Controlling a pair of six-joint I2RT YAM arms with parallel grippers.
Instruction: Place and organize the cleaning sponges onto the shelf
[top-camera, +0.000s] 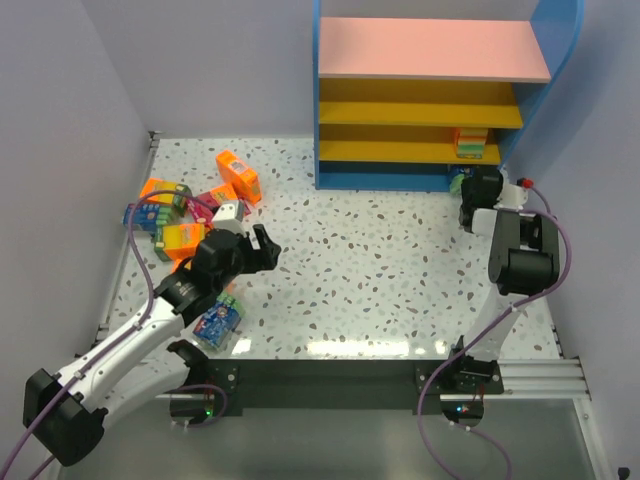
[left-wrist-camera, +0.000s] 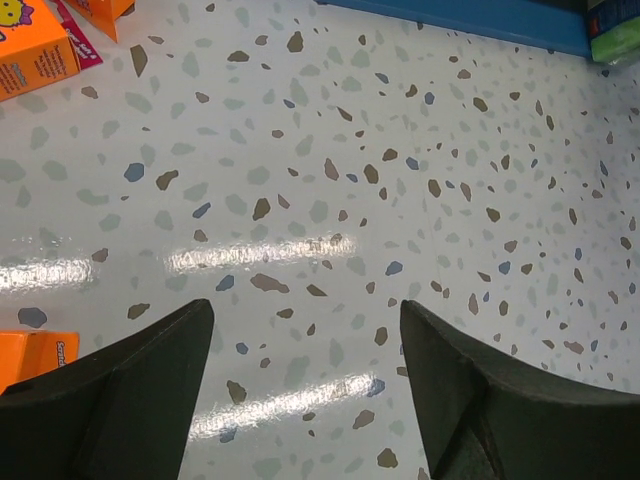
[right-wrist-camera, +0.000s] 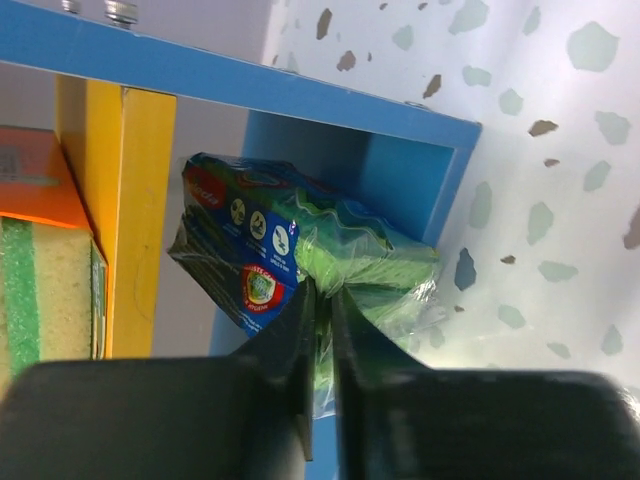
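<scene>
The shelf (top-camera: 432, 50) stands at the back right, with one orange sponge pack (top-camera: 470, 143) on a yellow tier. My right gripper (top-camera: 465, 192) is at the shelf's bottom right corner. Its jaws (right-wrist-camera: 322, 292) are shut on the clear wrapper of a blue and green sponge pack (right-wrist-camera: 290, 245), which hangs at the mouth of the lowest blue bay (right-wrist-camera: 400, 170). Several orange, blue and magenta sponge packs (top-camera: 185, 205) lie heaped at the left. My left gripper (top-camera: 268, 250) hovers open beside them, with only bare floor between its fingers (left-wrist-camera: 305, 310).
A blue pack (top-camera: 218, 320) lies under the left arm near the front edge. In the left wrist view, orange packs (left-wrist-camera: 35, 55) lie at the upper left and by the left finger (left-wrist-camera: 35, 355). Side walls close in both sides of the speckled table (top-camera: 380, 260).
</scene>
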